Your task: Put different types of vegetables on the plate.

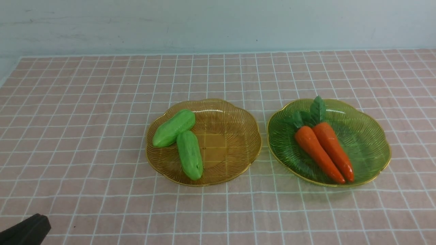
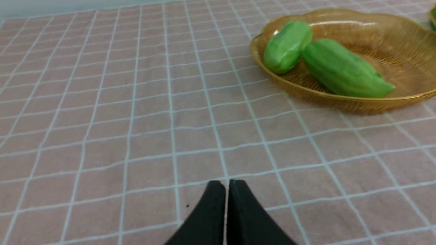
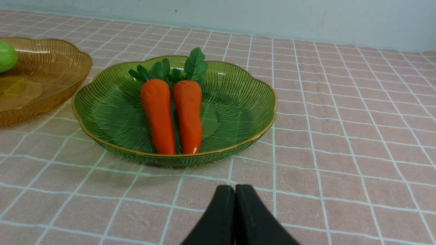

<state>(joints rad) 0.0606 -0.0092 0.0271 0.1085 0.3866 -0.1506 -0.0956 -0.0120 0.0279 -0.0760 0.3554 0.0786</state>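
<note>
- Two scalloped, ribbed plates are sitting side by side on a pink tablecloth (image 1: 85,143) with a white grid: an amber plate (image 1: 235,136) toward the robot's left and a green plate (image 1: 368,139) toward its right, close together but apart.
- Two green cucumber toys are lying in the left half of the amber plate. The farther cucumber (image 1: 173,128) is resting slanted near the rim; the nearer cucumber (image 1: 189,154) is running toward the front rim. Their ends are meeting, apparently touching.
- Two carrots are lying side by side with a narrow gap between them in the green plate, leaf tops pointing away from the robot: left carrot (image 1: 316,152), right carrot (image 1: 333,149).
- Left gripper (image 2: 227,190): fingers are pressing together with nothing between them, hovering over bare cloth, well short of the amber plate.
- Right gripper (image 3: 235,194): fingers are likewise closing on nothing, well short of the green plate's near rim.
- Front view is catching only a dark corner of the left gripper; the right arm is out of frame there.
</note>
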